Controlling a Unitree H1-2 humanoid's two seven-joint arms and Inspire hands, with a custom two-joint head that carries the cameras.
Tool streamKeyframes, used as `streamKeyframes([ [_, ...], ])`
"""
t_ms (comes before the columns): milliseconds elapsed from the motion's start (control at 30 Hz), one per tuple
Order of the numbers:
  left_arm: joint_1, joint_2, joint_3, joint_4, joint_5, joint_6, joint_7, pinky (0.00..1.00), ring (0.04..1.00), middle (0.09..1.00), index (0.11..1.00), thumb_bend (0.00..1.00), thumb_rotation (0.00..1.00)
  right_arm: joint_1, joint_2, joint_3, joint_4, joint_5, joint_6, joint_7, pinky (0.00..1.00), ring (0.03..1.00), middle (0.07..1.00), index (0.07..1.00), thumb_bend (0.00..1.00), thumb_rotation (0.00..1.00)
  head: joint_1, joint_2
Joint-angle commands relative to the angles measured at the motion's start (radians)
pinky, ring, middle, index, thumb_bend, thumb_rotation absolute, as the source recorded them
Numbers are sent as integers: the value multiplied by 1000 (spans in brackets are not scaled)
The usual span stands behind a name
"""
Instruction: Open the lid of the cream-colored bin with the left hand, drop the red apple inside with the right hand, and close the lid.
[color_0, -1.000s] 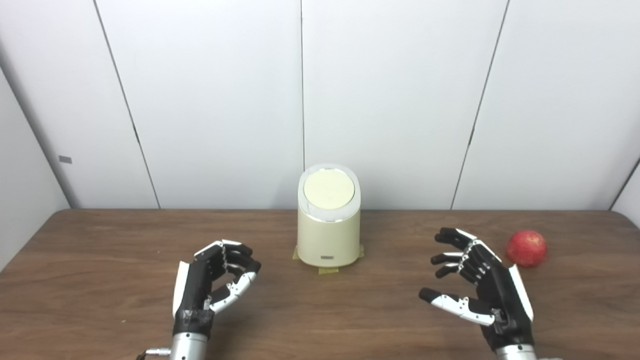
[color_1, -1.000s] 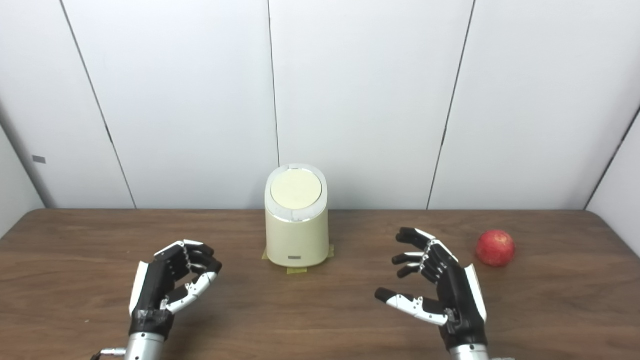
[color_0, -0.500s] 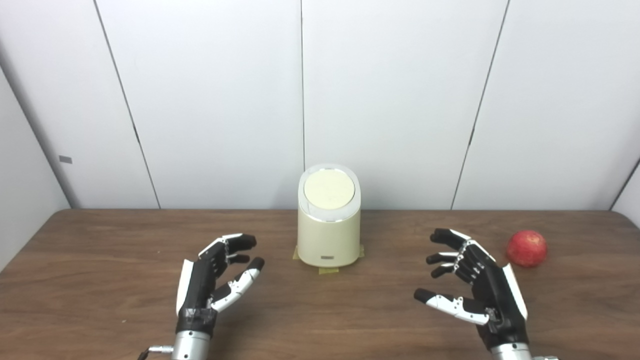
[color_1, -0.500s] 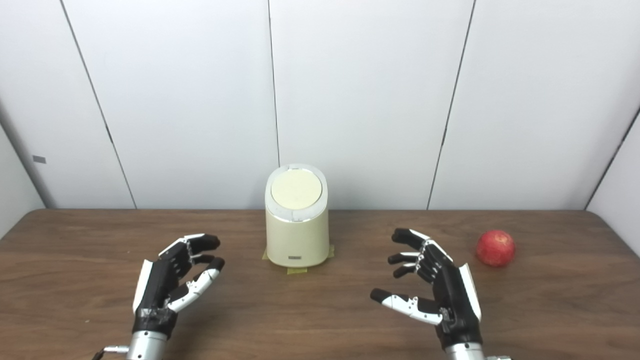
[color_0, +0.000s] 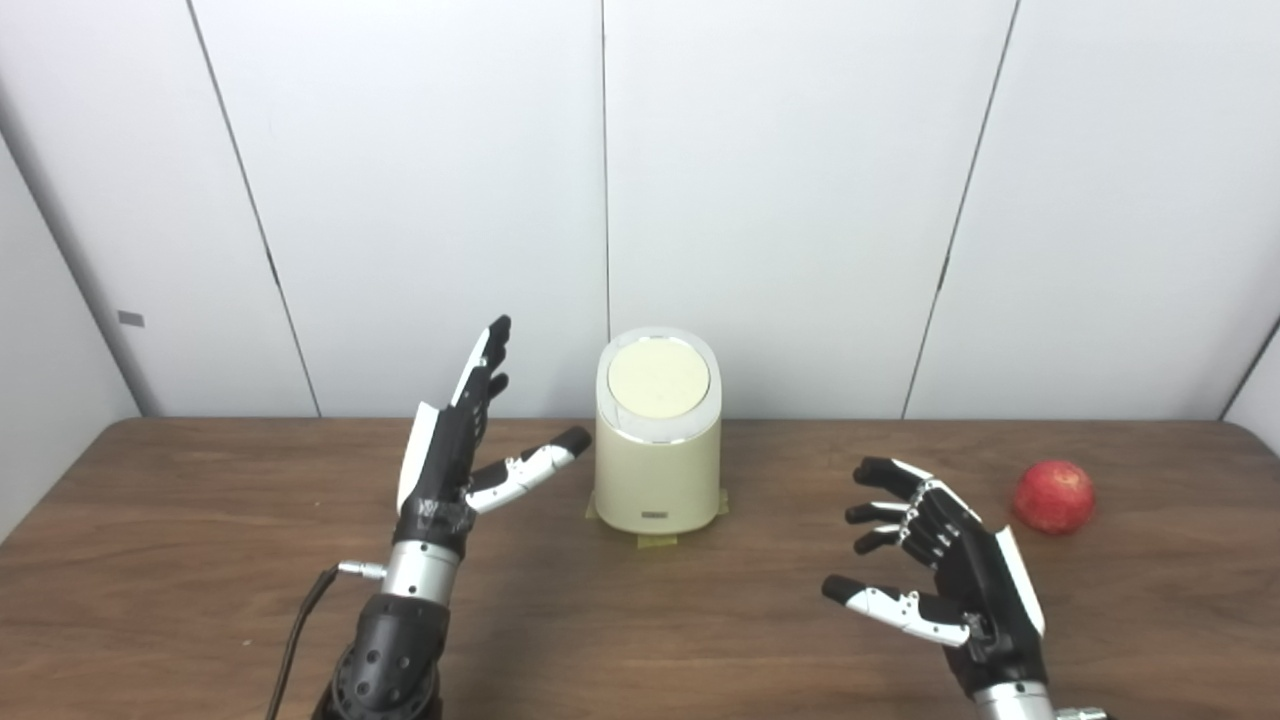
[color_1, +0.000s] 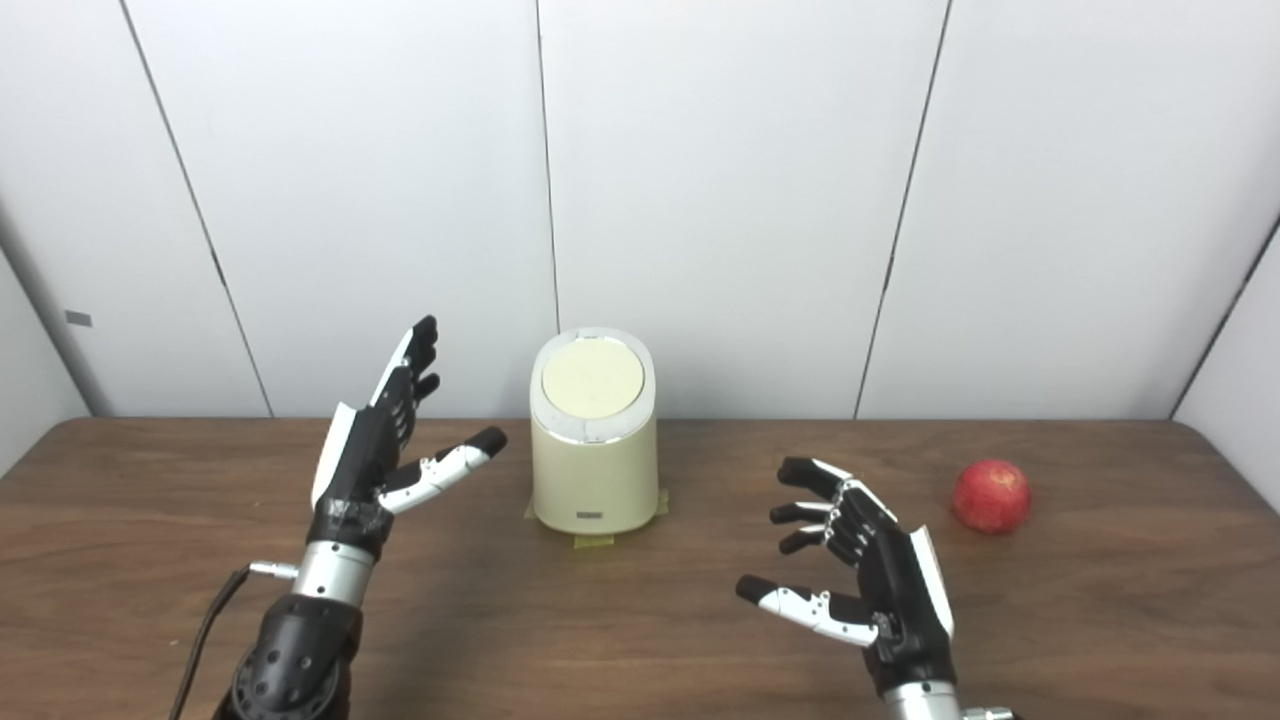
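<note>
The cream-colored bin (color_0: 657, 470) stands upright at the back middle of the wooden table (color_0: 200, 560), its round lid (color_0: 658, 379) shut. The red apple (color_0: 1053, 496) lies on the table at the far right. My left hand (color_0: 462, 450) is open and raised just left of the bin, fingers stretched upward, thumb pointing toward the bin's side without touching it. My right hand (color_0: 940, 565) is open and empty, low over the table between the bin and the apple, fingers loosely curled.
Yellow tape tabs (color_0: 656, 541) mark the bin's base. A white panelled wall (color_0: 800, 200) rises right behind the table. A cable (color_0: 300, 620) trails from my left forearm.
My left hand has opened from a loose curl, risen and moved forward to the bin's left side. My right hand has stayed almost where it was. Bin and apple have not moved.
</note>
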Motion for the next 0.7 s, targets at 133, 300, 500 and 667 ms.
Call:
streamKeyframes([
  [133, -157, 8, -33, 26, 45, 65, -8, 993, 1000, 1000, 1000, 910, 340, -41, -9, -1, -18, 15, -46, 8, 465, 608, 755, 719, 737, 78, 3, -1],
  [300, -246, -11, -57, 103, 81, 110, 10, 995, 1000, 1000, 1000, 937, 325, -38, -9, -3, -20, 2, -43, 0, 458, 600, 752, 716, 736, 74, 2, -2],
  [500, -340, -43, -89, 220, 178, 135, 96, 993, 1000, 1000, 1000, 991, 335, -32, -6, -5, -31, -12, -39, -8, 452, 590, 748, 710, 734, 84, -5, 3],
  [667, -398, -34, -105, 320, 237, 150, 139, 960, 1000, 1000, 1000, 997, 324, -28, 0, -4, -37, -12, -41, -8, 458, 596, 747, 703, 736, 91, -10, 7],
])
